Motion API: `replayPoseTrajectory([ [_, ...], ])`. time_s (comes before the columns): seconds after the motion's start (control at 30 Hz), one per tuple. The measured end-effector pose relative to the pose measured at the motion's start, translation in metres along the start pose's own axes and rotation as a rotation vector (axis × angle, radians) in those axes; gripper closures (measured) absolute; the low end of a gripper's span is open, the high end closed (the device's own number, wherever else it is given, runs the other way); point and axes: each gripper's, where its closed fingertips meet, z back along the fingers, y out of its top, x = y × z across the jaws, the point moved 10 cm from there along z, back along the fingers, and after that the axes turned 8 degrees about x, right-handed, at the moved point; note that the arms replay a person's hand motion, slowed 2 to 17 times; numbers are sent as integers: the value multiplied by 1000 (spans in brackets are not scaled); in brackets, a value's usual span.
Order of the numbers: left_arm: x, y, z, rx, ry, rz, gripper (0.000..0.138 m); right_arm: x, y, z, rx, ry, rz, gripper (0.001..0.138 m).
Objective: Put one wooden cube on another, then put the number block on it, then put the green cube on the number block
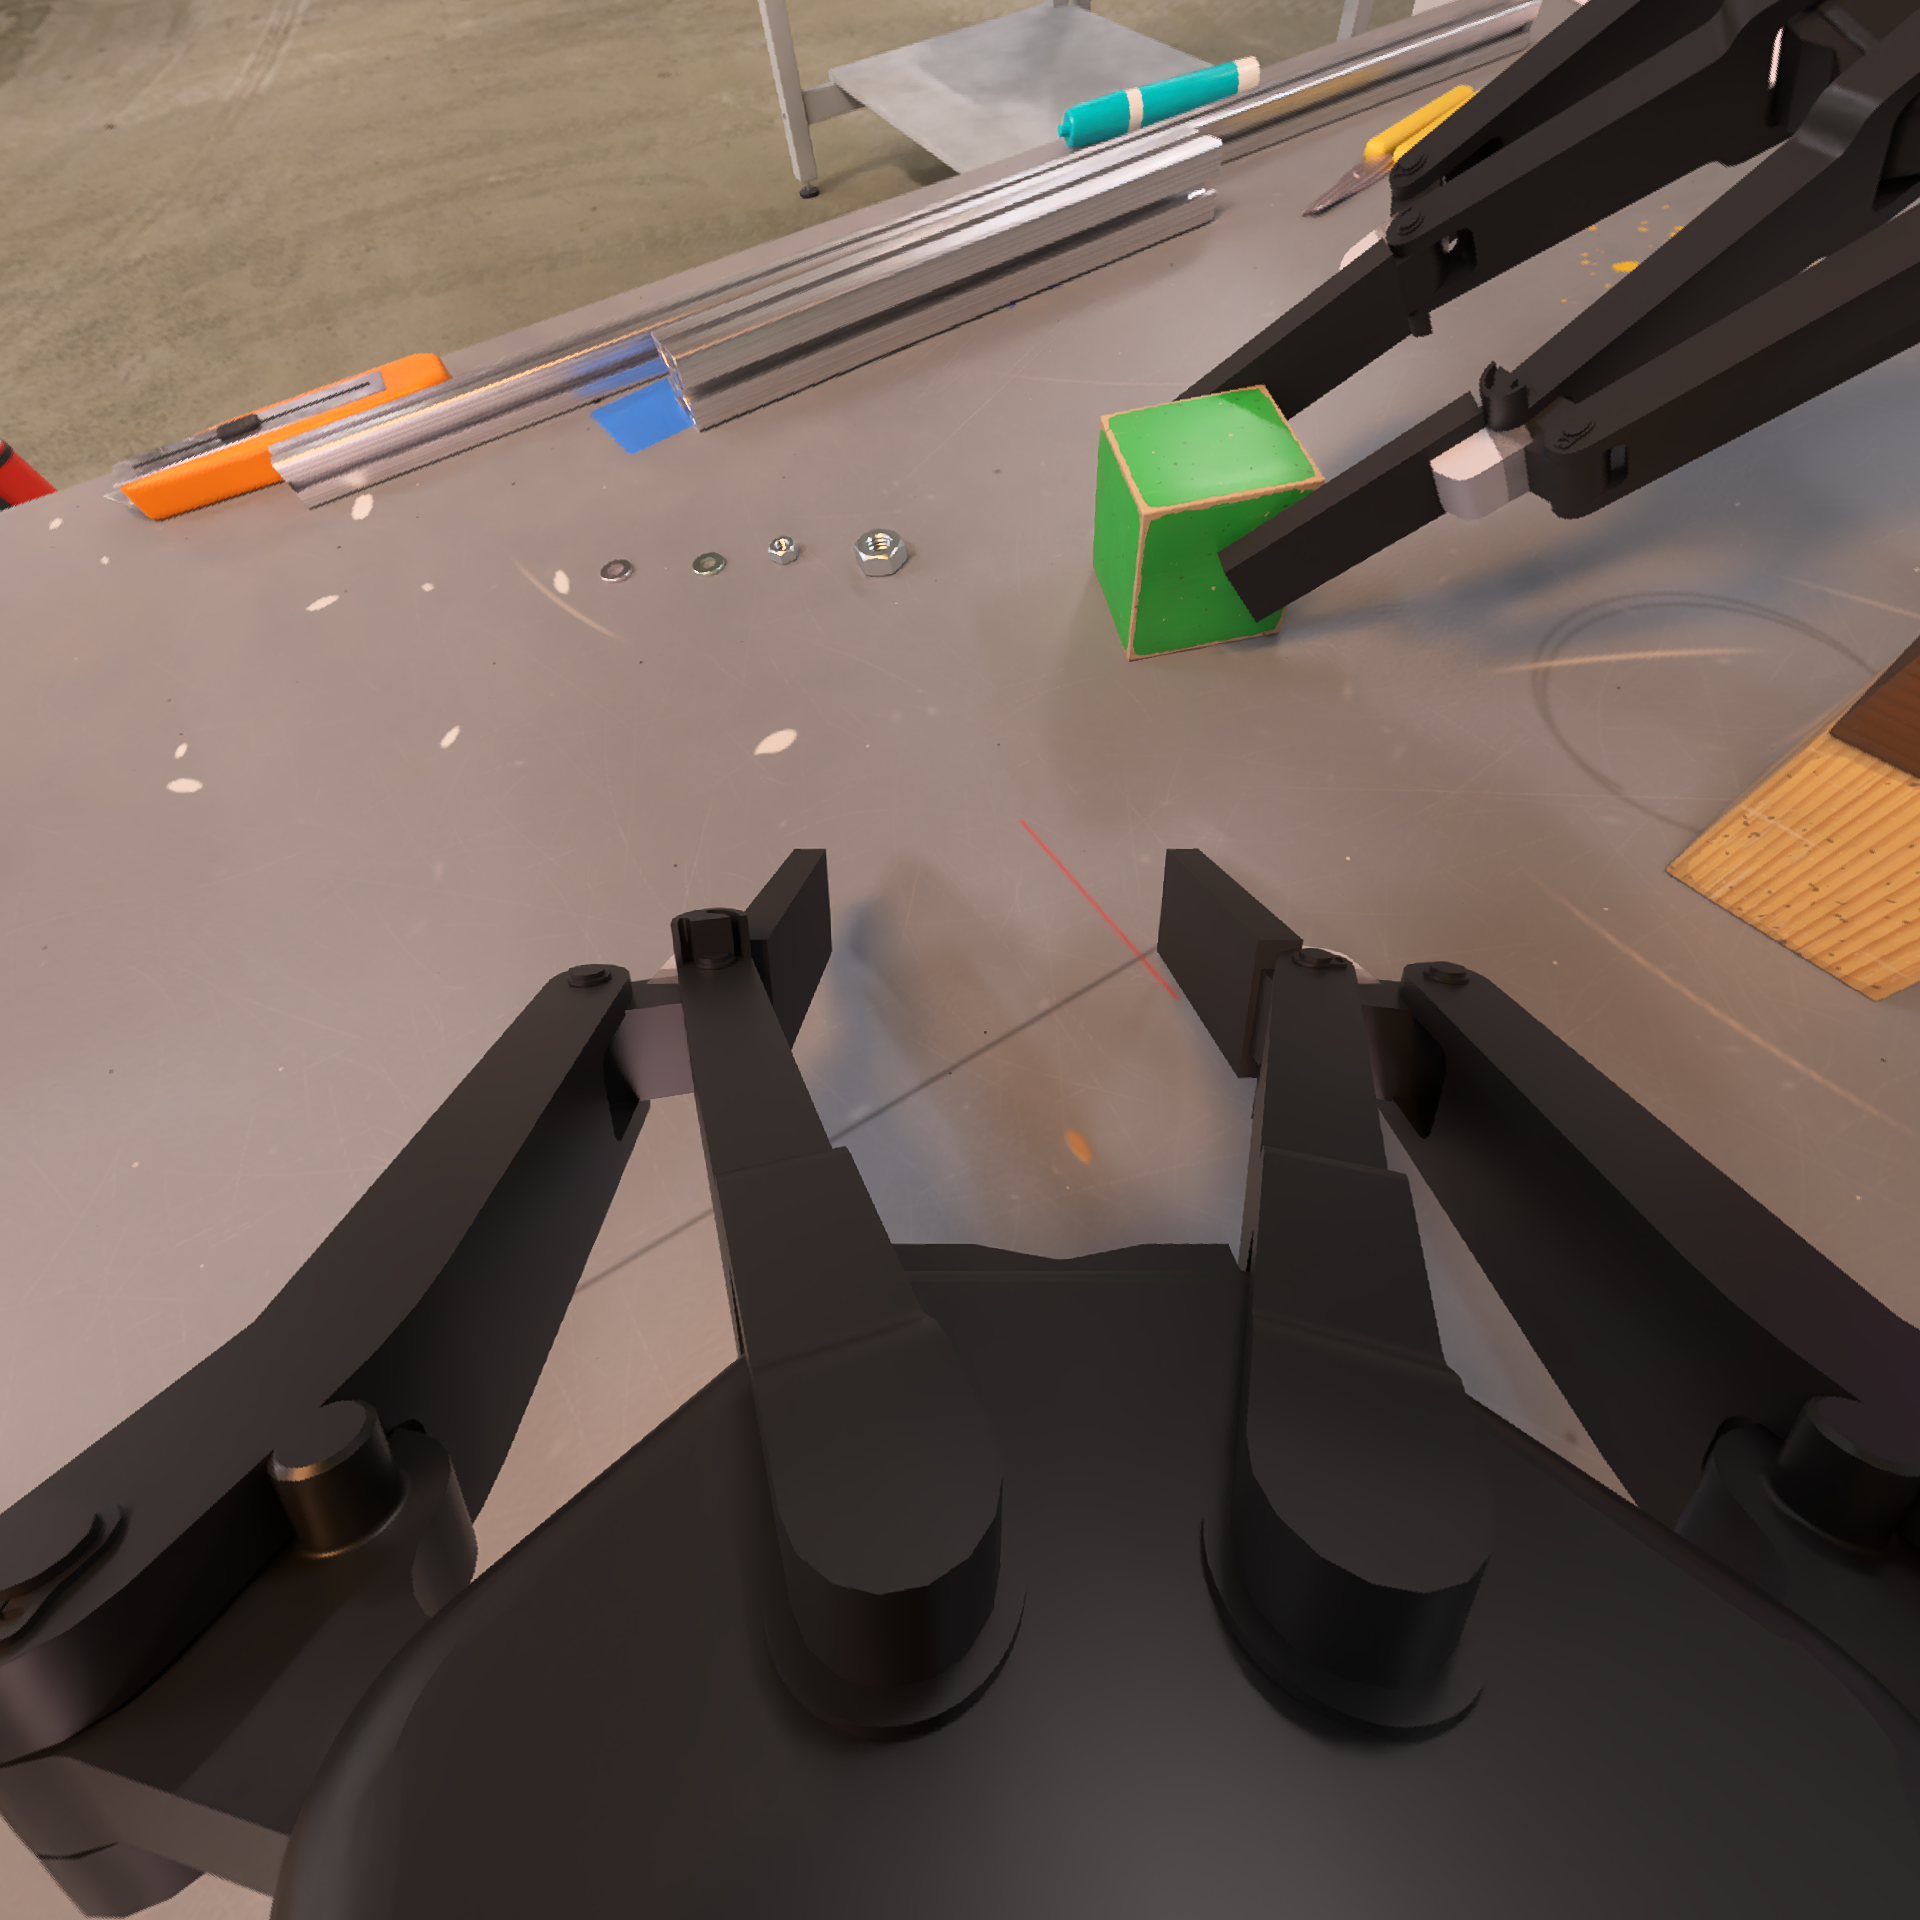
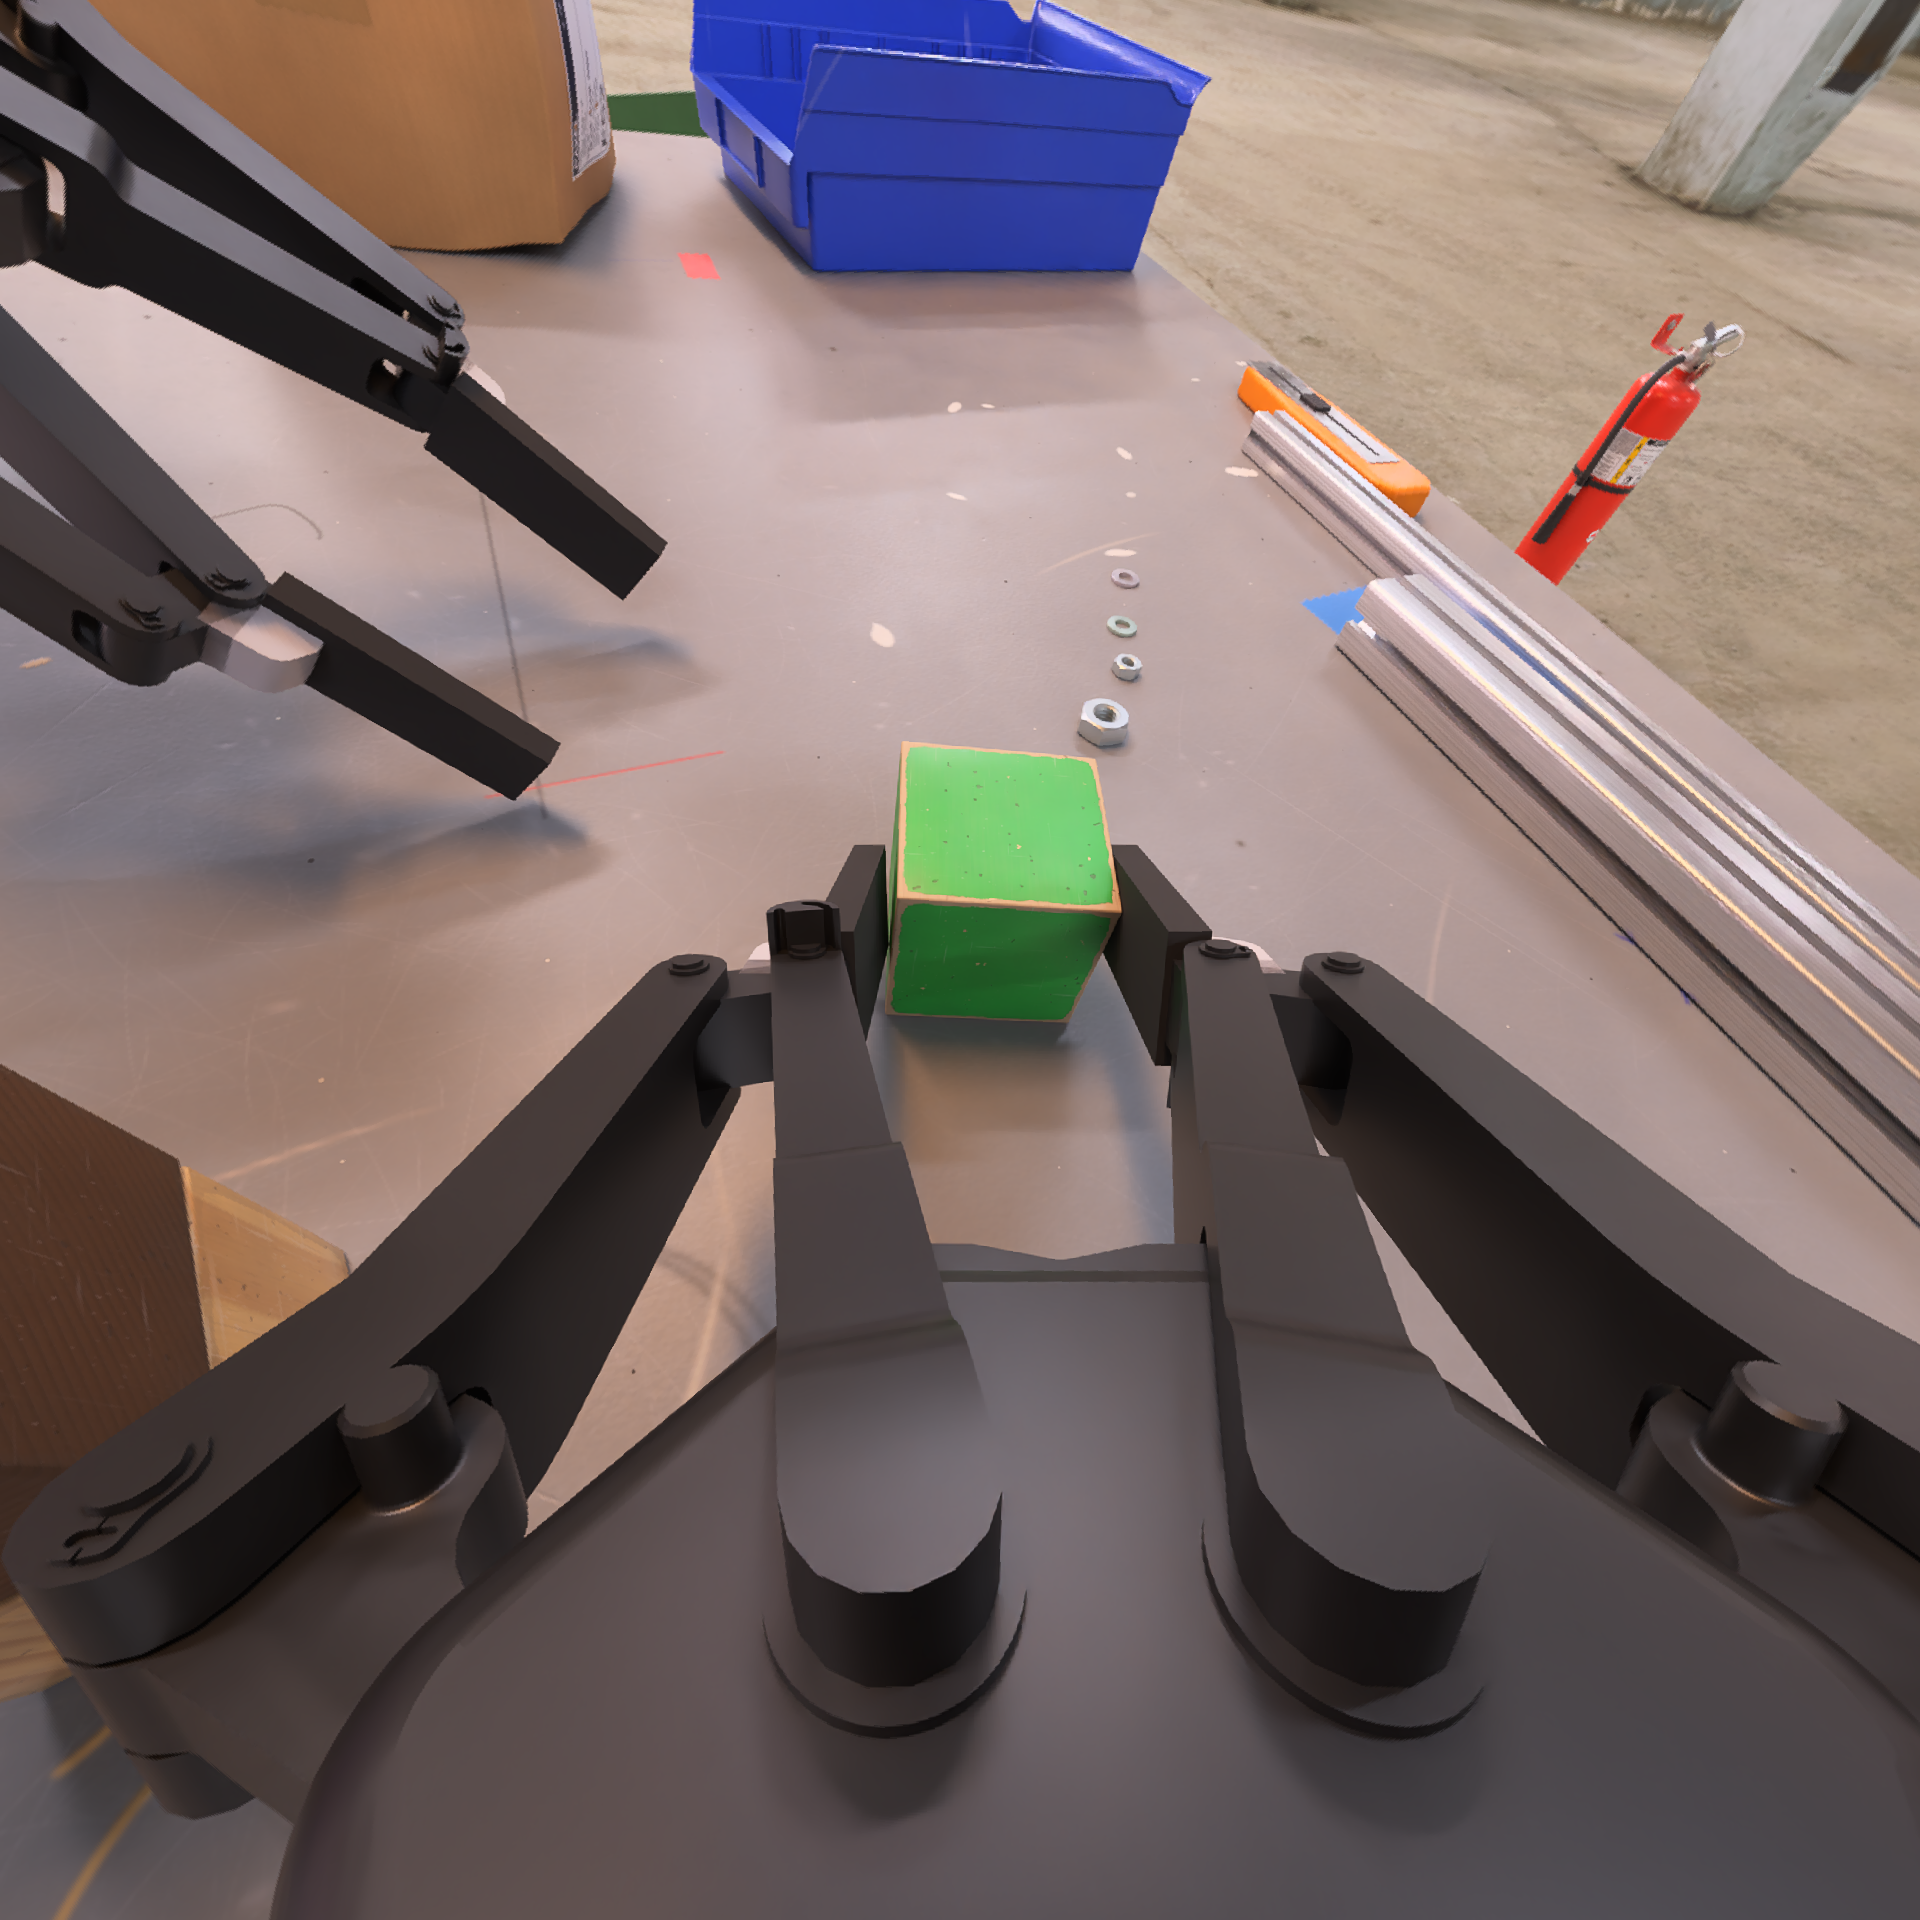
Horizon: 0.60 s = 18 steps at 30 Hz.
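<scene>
The green cube (image 2: 997, 883) with bare wooden edges sits between the fingers of my right gripper (image 2: 997, 862), which touch its two sides. It is at or just above the grey table; I cannot tell which. In the left wrist view the cube (image 1: 1184, 520) looks slightly tilted, and the right gripper (image 1: 1216, 488) reaches it from the upper right. My left gripper (image 1: 992, 873) is open and empty over bare table, left of the cube in the right wrist view (image 2: 582, 665). A light wooden block (image 1: 1808, 873) and a dark brown block (image 1: 1886, 727) are cut off at the right edge.
Aluminium profiles (image 2: 1621, 769) and an orange utility knife (image 2: 1340, 436) lie along the table's edge. Nuts and washers (image 2: 1103, 721) lie in a row just beyond the cube. A blue bin (image 2: 935, 156) and a cardboard box (image 2: 395, 114) stand at the far end.
</scene>
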Motion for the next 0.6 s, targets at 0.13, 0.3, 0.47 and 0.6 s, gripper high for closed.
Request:
replayPoseTrajectory([
  [0.13, 0, 0, 0, -1, -1, -1, 55, 1, 0, 2, -8, 3, -12, 84],
  [0.3, 0, 0, 0, -3, -2, 0, 56, 3, -2, 12, -22, 16, -10, 84],
  [0.47, 0, 0, 0, 0, -4, 2, 56, 9, -2, 30, -11, 4, 9, 84],
  [0.6, 0, 0, 1, 5, -4, 2, 56, 15, -1, 47, 8, 5, 11, 84],
])
